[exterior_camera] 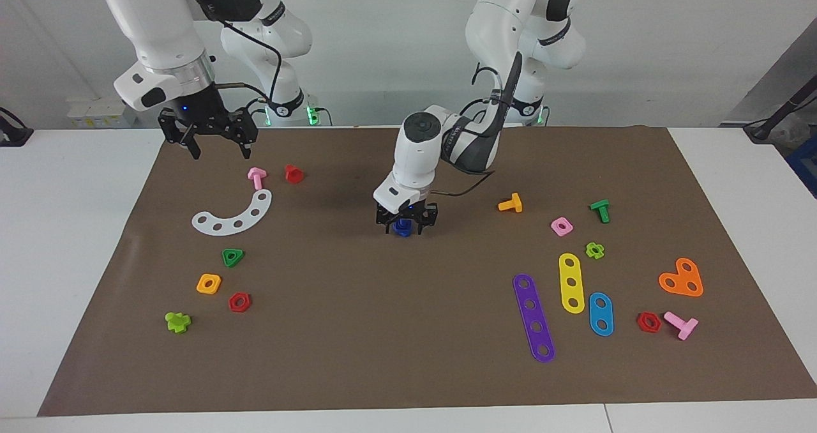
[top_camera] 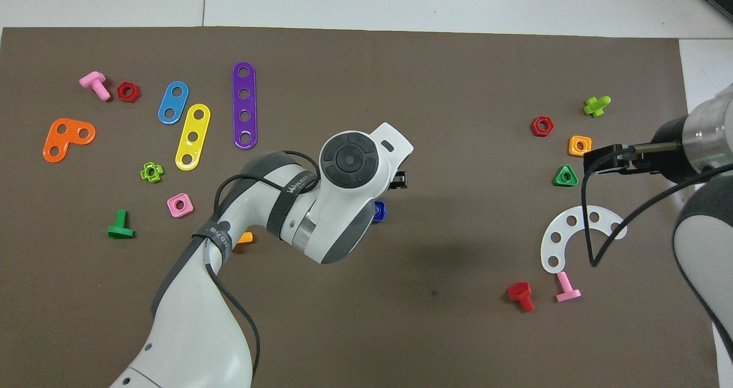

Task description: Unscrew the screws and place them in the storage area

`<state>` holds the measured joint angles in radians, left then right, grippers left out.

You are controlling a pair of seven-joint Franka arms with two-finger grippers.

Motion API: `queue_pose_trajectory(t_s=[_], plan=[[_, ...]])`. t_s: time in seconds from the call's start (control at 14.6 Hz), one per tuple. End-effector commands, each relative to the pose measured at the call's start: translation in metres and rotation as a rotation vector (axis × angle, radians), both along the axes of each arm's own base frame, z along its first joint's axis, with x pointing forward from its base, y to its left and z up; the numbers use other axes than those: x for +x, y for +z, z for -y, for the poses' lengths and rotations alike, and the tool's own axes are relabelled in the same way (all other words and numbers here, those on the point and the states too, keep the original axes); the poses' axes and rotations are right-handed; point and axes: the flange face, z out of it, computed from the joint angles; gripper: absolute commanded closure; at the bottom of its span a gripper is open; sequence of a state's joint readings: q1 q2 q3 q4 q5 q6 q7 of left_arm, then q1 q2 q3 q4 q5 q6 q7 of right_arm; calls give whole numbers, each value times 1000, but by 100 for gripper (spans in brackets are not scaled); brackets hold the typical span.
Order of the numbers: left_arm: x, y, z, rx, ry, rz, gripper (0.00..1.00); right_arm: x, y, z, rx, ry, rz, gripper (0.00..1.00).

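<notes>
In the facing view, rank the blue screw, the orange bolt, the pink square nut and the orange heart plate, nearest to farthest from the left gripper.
From the left gripper:
1. Blue screw, between its fingers, mid-mat.
2. Orange bolt, toward the left arm's end.
3. Pink square nut, further along.
4. Orange heart plate, near the mat's edge.
</notes>
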<state>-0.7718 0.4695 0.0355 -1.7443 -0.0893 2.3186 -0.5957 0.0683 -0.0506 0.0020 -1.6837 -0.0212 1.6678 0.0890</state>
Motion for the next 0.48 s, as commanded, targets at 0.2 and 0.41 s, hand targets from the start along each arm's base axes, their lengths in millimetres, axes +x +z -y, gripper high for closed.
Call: queue_pose_trajectory(t_s=[0.2,0.41], plan=[[-22,-3,-4,29,-40,0,27,-5,0,1,4,-12,5,0],[-23,-2,-3,40,-47,-11,37,-6,0,-2,5,-9,5,0]])
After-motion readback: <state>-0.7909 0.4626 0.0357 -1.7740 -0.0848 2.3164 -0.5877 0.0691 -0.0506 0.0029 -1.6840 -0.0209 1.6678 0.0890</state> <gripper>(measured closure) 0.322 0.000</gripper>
